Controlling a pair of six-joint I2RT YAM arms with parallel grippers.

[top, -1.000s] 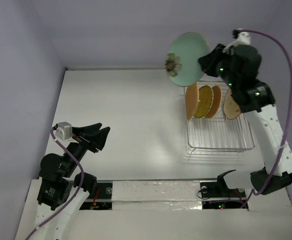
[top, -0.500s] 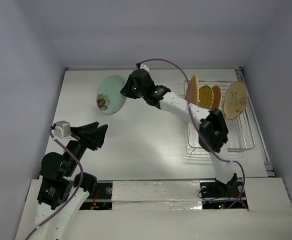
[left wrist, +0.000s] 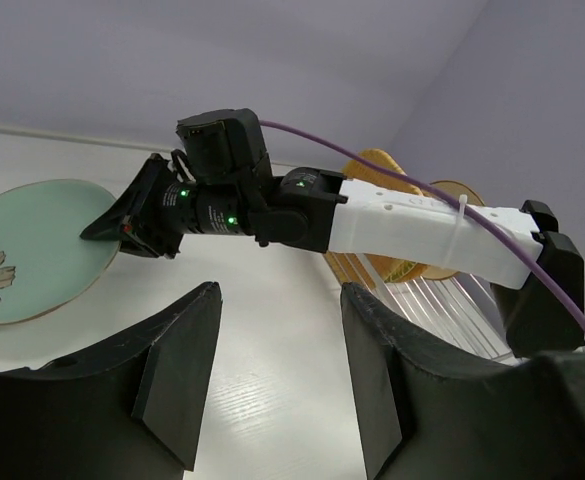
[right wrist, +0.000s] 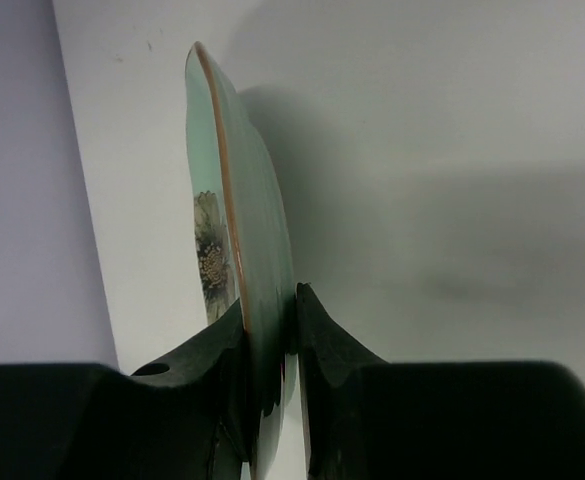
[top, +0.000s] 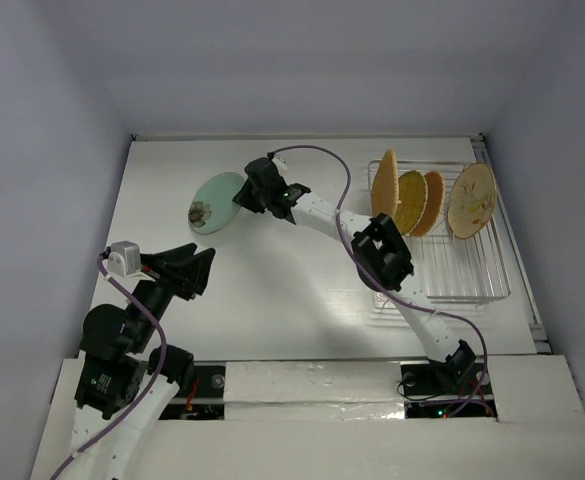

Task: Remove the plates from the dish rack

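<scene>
My right gripper [top: 242, 192] is shut on the rim of the pale green plate [top: 212, 203], which has a flower motif and hangs tilted low over the table's far left; the wrist view shows it edge-on [right wrist: 242, 240] between the fingers. The silver wire dish rack [top: 442, 270] at the far right holds three woven plates [top: 408, 201] standing side by side and a cream floral plate [top: 471, 200]. My left gripper [top: 187, 265] is open and empty at the near left, well short of the green plate [left wrist: 32, 250].
The right arm [top: 372, 245] stretches across the table from the near right to the far left. Pale walls close the table at the back and both sides.
The right arm swung the green plate from high above the rack leftward and down to just above the table's far left. The left arm has not moved.
</scene>
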